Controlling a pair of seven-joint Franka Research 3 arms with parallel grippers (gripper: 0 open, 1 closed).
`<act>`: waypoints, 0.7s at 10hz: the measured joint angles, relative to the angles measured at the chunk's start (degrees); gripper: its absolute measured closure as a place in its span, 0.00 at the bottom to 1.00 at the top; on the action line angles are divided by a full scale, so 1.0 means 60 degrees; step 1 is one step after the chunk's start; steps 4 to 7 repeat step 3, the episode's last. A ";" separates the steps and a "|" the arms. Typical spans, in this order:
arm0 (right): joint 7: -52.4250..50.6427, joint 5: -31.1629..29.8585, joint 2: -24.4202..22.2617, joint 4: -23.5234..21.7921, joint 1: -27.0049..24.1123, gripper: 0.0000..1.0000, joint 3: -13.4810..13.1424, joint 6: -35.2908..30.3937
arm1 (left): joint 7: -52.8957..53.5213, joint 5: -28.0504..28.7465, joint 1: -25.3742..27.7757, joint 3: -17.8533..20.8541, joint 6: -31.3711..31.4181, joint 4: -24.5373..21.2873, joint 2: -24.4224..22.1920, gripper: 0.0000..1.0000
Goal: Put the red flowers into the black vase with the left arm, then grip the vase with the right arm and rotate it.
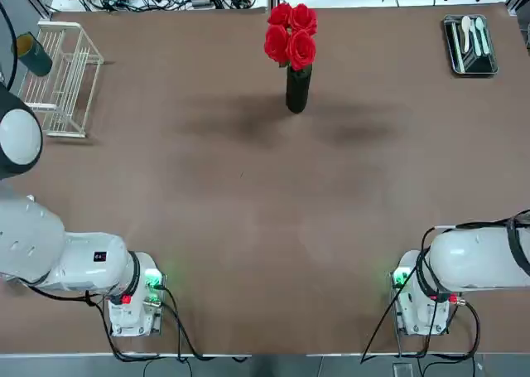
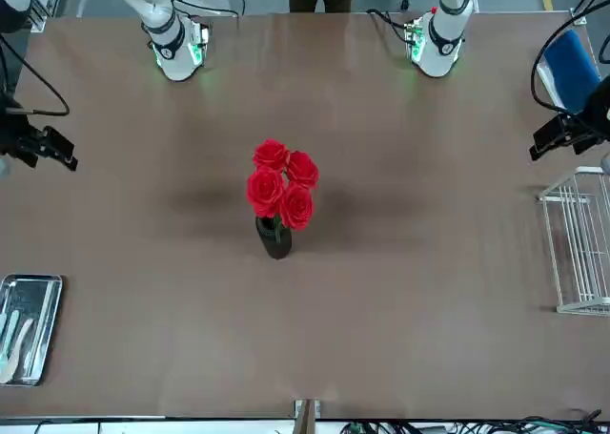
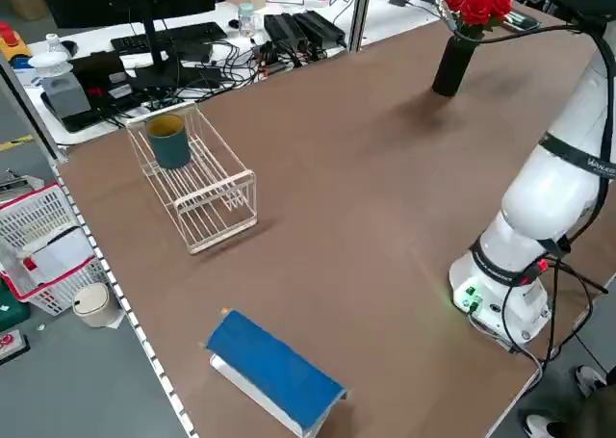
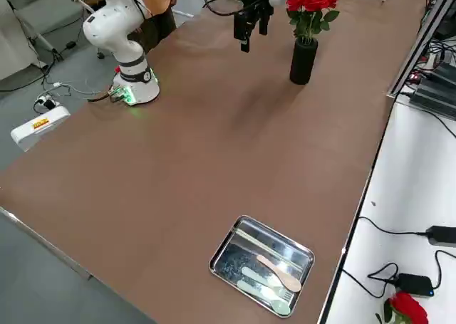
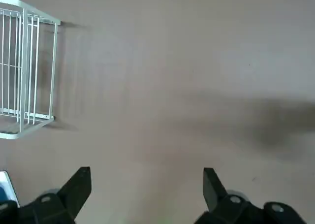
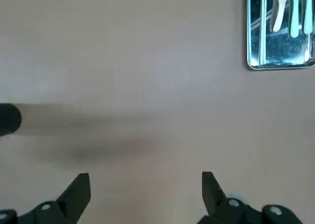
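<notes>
The red flowers (image 1: 291, 36) stand in the black vase (image 1: 298, 89), which sits upright on the brown tabletop (image 1: 265, 228) toward its far edge, near the middle. Both arms are drawn back high above the surface: the left end effector (image 5: 146, 184) hangs wide open and empty near a white wire rack (image 1: 62, 79), the right end effector (image 6: 145, 183) equally wide and empty, with a metal tray (image 1: 470, 45) of spoons at the far right corner.

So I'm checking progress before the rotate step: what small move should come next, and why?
Probably bring the right gripper toward the black vase. The red flowers already stand in it, upright at the table's far middle, and both grippers, the left gripper too, are open, empty and away from it.
</notes>
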 joint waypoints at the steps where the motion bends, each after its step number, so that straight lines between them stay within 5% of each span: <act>1: -0.0230 0.0001 -0.0011 0.0000 0.0000 0.00 0.0000 -0.0003 | 0.0000 0.0000 -0.0002 -0.0002 -0.0006 0.0000 0.0000 0.00; 7: -0.0357 0.0005 -0.0022 0.0006 0.0002 0.00 0.0020 -0.0003 | 0.0000 0.0000 -0.0002 -0.0004 -0.0145 0.0000 0.0000 0.00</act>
